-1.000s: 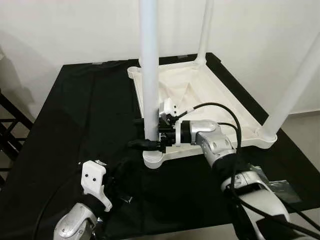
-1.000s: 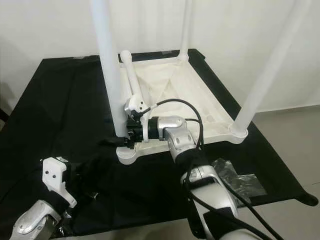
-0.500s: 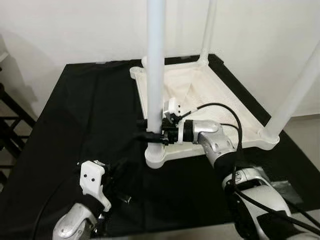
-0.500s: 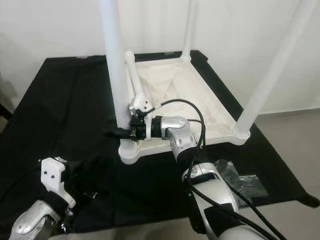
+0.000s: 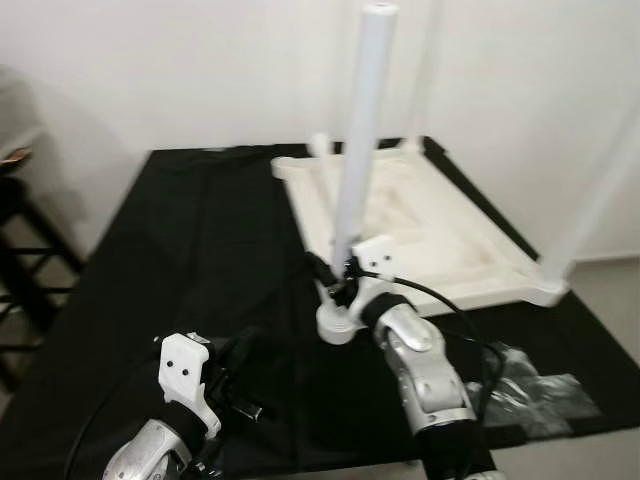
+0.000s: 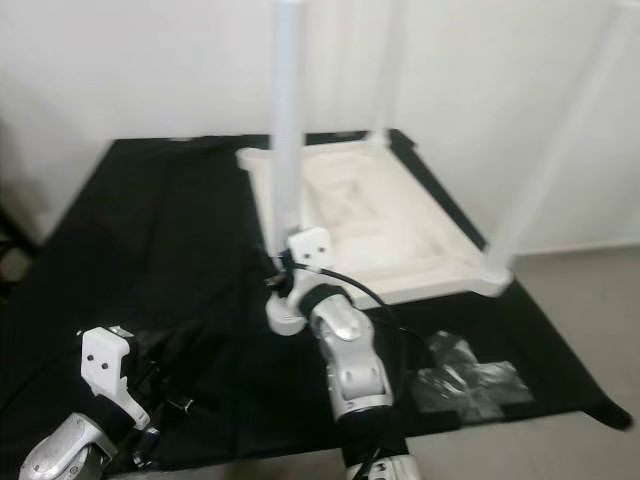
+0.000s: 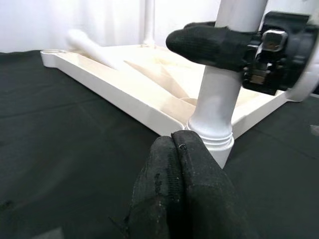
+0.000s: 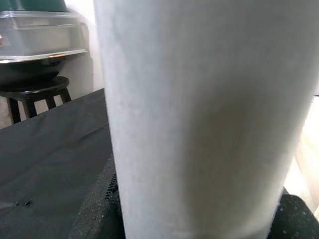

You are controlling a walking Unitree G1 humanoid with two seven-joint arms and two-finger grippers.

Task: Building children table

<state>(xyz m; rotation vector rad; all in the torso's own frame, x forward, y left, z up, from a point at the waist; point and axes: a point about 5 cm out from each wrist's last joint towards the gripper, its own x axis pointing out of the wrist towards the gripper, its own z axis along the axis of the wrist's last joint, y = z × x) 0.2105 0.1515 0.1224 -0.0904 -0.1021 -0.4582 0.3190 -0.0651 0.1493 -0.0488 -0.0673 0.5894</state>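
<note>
1. A dark stool (image 5: 20, 215) stands at the far left, beside the work surface. In the right wrist view it carries a clear lidded container (image 8: 42, 30).

2. A black cloth (image 5: 200, 260) covers the work surface and hangs in loose folds.

3. The left gripper (image 7: 182, 144) hovers low over the cloth at the near left, just short of the table's near corner. Its two black fingers (image 7: 164, 179) are pressed together, with nothing between them. The white wrist housing (image 5: 185, 375) of that arm sits above the cloth, with cables beside it.

4. The children's table (image 5: 440, 235) lies upside down on the cloth, toward the centre and right, its white frame facing up.

5. The near leg (image 5: 358, 150) stands upright in the near-left corner socket (image 5: 337, 325). The left wrist view shows its foot seated in that socket, at a ribbed collar (image 7: 212, 132).

6. The right gripper (image 5: 335, 283) is at the lower end of this leg, just above the socket. One black finger (image 7: 212, 45) wraps the front of the leg and the other lies behind it, so the grip is closed around the leg.

7. Further legs rise at the far corner (image 5: 425, 70) and the right corner (image 5: 600, 190); both are blurred.

8. A clear plastic bag (image 5: 535, 385) lies crumpled on the cloth at the near right, apart from the table.
</note>
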